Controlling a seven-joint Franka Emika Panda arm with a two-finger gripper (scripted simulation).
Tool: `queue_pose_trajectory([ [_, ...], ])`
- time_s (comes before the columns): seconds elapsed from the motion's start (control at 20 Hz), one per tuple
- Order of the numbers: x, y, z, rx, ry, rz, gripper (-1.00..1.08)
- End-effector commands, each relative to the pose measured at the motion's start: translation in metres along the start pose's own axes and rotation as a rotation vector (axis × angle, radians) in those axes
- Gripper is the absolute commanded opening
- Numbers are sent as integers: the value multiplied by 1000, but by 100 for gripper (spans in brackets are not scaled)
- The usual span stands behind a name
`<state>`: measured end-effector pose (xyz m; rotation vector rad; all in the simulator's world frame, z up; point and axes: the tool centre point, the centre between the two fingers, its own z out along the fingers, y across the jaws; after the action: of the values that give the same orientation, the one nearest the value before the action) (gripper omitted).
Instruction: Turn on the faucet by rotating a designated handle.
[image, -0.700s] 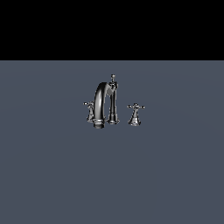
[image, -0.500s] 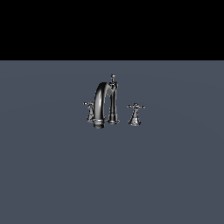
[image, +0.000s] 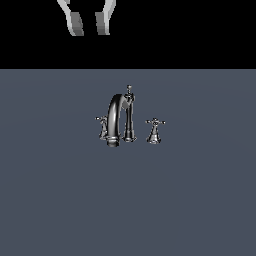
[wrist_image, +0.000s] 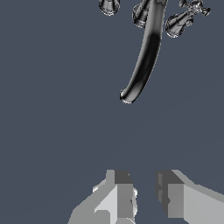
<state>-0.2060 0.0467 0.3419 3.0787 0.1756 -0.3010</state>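
The faucet (image: 120, 120) is a small shiny dark-chrome set on the grey floor. It has a tall arched spout (image: 114, 122), a slim upright post with a knob finial (image: 129, 112) and two cross-shaped handles, one at the exterior view's left (image: 102, 126) and one at its right (image: 155, 129). My gripper (image: 88, 27) hangs high above, at the top edge of the exterior view, open and empty. In the wrist view the spout (wrist_image: 146, 57) and one handle (wrist_image: 186, 17) lie far beyond my open gripper (wrist_image: 144, 194).
The grey floor (image: 128, 200) spreads around the faucet, with a black background behind it.
My gripper's fingers have come into the exterior view at the top edge; they were out of view before. The faucet has not moved.
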Motion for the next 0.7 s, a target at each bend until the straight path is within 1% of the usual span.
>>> queue_pose_trajectory([
  [0.0, 20, -13, 23, 4, -9, 24, -22],
  [0.05, 38, -19, 24, 33, 14, 40, -35],
  [0.1, 53, -11, 22, 56, 36, 82, -44],
  [0.15, 68, -26, 25, 53, 54, 61, -51],
  [0.2, 80, -25, 25, 79, 66, 75, -43],
  [0.25, 93, -30, 32, 62, 76, 91, -14],
  [0.3, 109, 1, 31, 114, 100, 157, 4],
  [0.35, 122, 17, 38, 103, 108, 210, 25],
  [0.4, 139, 20, 37, 135, 135, 239, 28],
  [0.45, 151, 11, 46, 141, 140, 253, 28],
  [0.5, 159, -4, 57, 157, 137, 259, 20],
  [0.55, 173, -3, 63, 146, 151, 275, 2],
  [0.6, 183, -26, 72, 129, 163, 198, -29],
  [0.65, 195, -32, 79, 122, 178, 172, -62],
])
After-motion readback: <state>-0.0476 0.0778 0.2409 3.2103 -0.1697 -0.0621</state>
